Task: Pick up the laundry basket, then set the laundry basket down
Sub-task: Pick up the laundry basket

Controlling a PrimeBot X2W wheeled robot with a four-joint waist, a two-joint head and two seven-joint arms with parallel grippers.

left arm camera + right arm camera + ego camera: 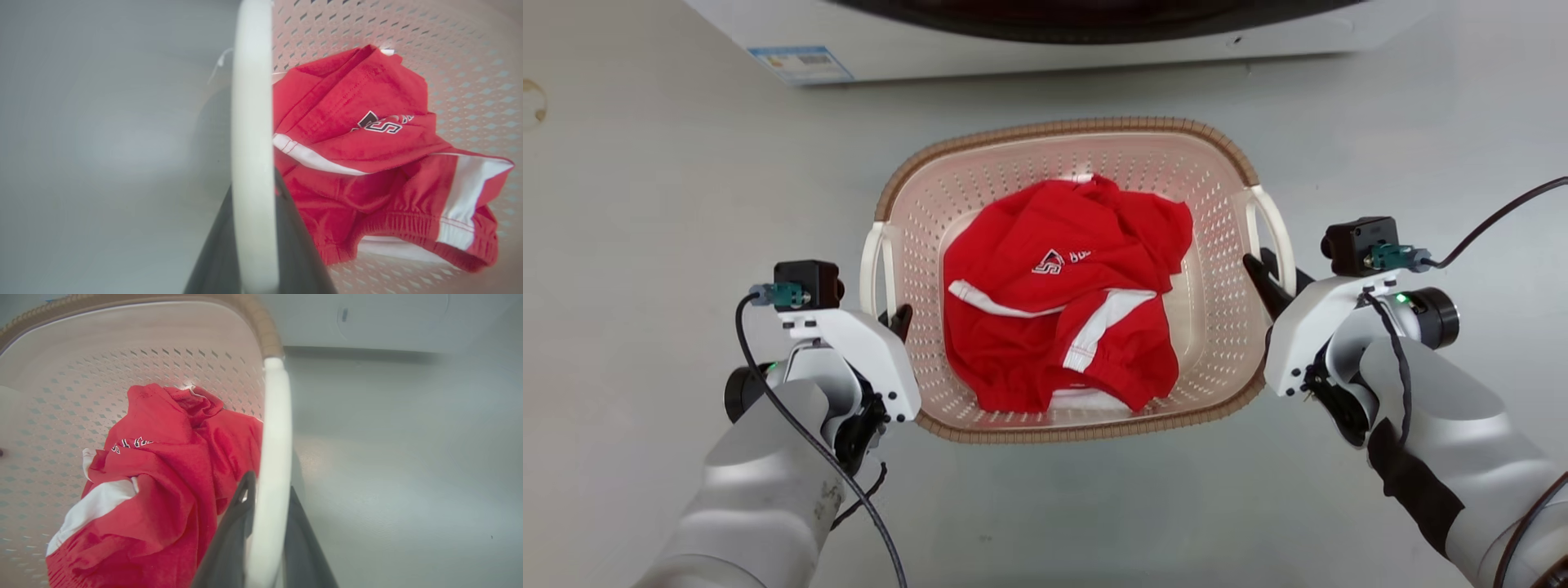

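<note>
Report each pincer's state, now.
Left pincer: closed on a white side handle of the pale pink perforated plastic laundry basket.
Right pincer: closed on its other white handle.

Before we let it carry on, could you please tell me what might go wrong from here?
1. The jaws pinch only the slim left handle and right handle; the smooth plastic could slip, or the laundry basket could tilt.
2. The washing machine stands close beyond the far rim; a forward swing might bump it.
3. The red clothes lie loose and could shift the weight.
</note>
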